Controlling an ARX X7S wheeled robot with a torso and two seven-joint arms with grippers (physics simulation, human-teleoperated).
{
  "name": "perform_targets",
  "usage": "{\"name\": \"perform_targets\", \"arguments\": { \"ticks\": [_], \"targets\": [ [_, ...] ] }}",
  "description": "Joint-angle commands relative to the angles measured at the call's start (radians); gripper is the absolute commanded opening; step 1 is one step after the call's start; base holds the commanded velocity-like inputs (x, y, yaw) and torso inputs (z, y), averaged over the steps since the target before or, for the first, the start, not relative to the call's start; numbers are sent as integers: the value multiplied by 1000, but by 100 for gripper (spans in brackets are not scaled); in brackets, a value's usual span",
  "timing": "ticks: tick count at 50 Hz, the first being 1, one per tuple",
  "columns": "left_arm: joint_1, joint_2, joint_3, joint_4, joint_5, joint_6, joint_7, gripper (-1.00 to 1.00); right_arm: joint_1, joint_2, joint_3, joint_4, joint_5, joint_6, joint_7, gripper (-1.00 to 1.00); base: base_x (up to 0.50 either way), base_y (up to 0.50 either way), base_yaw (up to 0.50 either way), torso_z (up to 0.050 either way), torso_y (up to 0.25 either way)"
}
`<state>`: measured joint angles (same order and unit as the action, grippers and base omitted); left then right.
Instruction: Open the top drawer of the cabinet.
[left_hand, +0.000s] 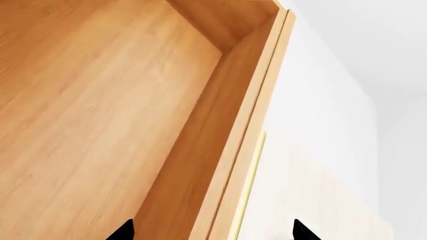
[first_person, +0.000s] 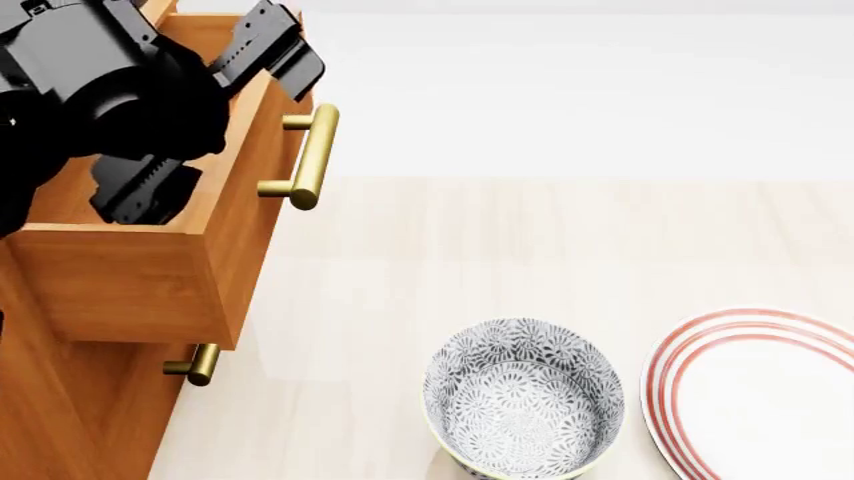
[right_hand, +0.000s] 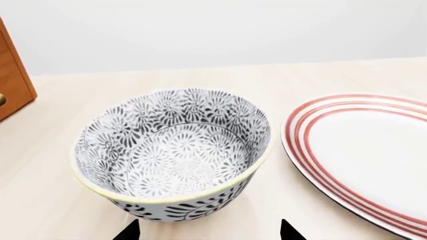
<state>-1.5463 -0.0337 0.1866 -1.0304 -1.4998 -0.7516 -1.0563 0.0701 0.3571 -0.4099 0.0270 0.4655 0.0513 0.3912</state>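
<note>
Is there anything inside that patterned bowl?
No, in the right wrist view the patterned bowl shows only its own flower-printed inner wall and bottom, with nothing lying in it.

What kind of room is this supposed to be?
Probably a simulated dining or kitchen corner: a wooden cabinet with its top drawer pulled out, and a patterned bowl beside a red-ringed plate on a pale surface.

Floor (first_person: 561, 240): pale wood-grain planks, light beige, matte. Wall (first_person: 574, 90): plain white, meets floor along straight horizontal line. Light: even, diffuse, soft faint shadows. Patterned bowl (first_person: 525, 398) and red-ringed plate (first_person: 754, 395) stand on floor, just beside each other, apart.
</note>
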Motion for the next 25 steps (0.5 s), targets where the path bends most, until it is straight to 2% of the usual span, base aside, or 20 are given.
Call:
{"name": "perform_targets", "arguments": {
  "ticks": [1, 25],
  "targets": [
    [17, 27, 8, 10, -37, 14, 9, 100, 4, -18, 19, 5, -16, -3, -21, 100, 0, 0, 0, 0, 0],
    [40, 27, 181, 52, -216, 53, 18, 100, -6, -12, 11, 4, -16, -12, -24, 100, 0, 0, 0, 0, 0]
  ]
}}
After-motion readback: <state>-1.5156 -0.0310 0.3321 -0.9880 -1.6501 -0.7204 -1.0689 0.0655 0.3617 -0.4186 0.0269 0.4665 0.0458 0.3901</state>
